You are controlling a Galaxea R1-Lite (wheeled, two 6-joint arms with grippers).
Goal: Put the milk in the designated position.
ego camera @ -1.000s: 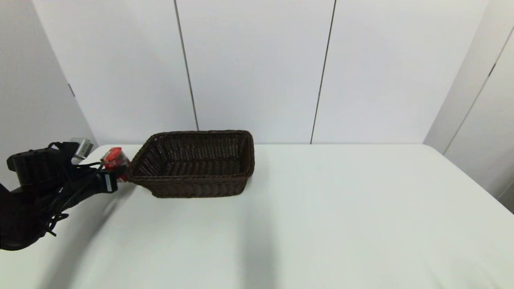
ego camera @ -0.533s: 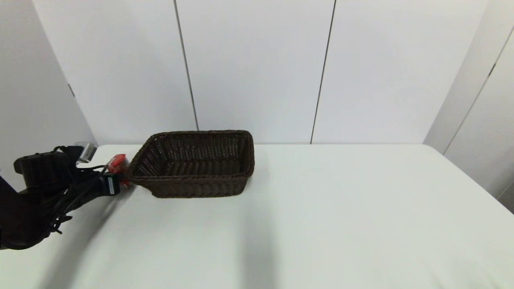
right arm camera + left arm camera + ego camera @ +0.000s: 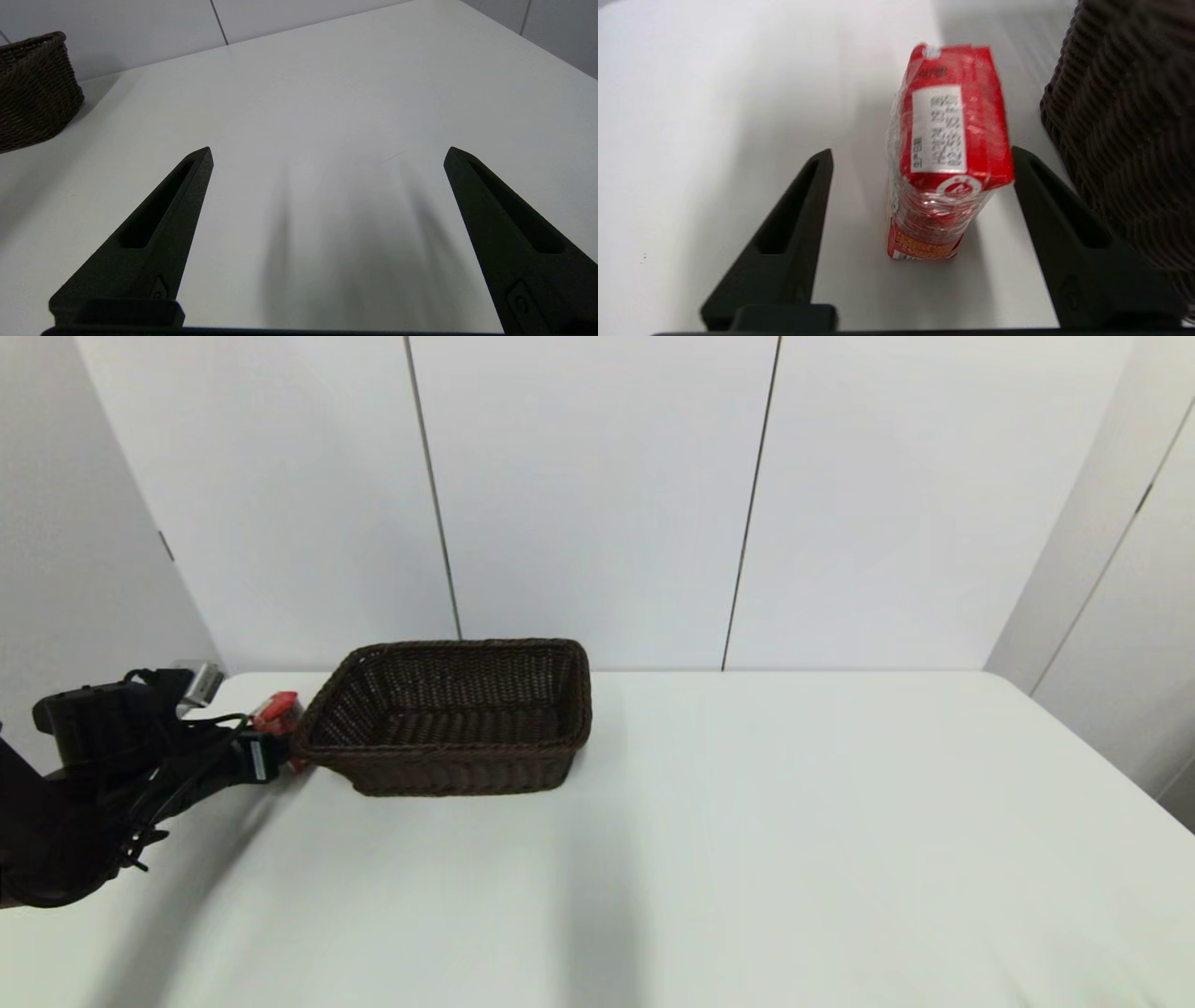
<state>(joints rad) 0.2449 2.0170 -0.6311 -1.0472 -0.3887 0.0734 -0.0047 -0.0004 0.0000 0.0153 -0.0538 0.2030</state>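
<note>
The milk (image 3: 950, 154), a small red carton with a white label on top, stands upright on the white tabletop (image 3: 714, 93) just left of the basket. In the head view the milk (image 3: 277, 709) shows at the basket's left corner. My left gripper (image 3: 920, 156) is open, one finger on each side of the carton. The finger on the basket side (image 3: 1045, 205) is close to the carton's top edge, and the other finger stands well clear. My right gripper (image 3: 327, 151) hangs open over bare table, holding nothing, and is out of the head view.
A dark brown woven basket (image 3: 457, 770) sits at the back left of the table, its wall (image 3: 1125, 116) right beside my left gripper. The table's left edge is near the left arm (image 3: 93, 775). The basket (image 3: 32, 88) is far from the right gripper.
The left arm came down with the milk beside the basket. The carton was held in my left gripper a second ago and now stands upright on the table.
</note>
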